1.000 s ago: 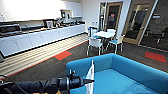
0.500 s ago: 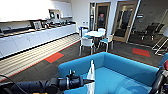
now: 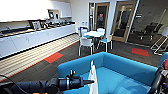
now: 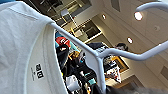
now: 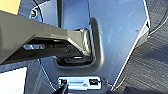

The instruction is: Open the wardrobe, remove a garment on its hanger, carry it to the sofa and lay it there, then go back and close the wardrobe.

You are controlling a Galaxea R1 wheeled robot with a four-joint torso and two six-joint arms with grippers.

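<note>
The left gripper (image 3: 92, 81) is gripping one hanger (image 4: 100, 53) bearing one garment (image 3: 93, 75) beside the sofa (image 3: 125, 67); four chairs (image 3: 86, 43) are ringing a table (image 3: 95, 33).

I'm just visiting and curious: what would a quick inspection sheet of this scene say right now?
Surface: blue sofa close ahead, seat bare.
Job's things: white shirt hangs from the left gripper above the sofa's near edge; the left wrist view shows it on the white hanger.
Clutter: nothing seen on the sofa.
Grippers: left holds the hanger.
Cables: thin dark cable by the left arm.
Surroundings: kitchen counter, white table with chairs, wooden doors.
</note>
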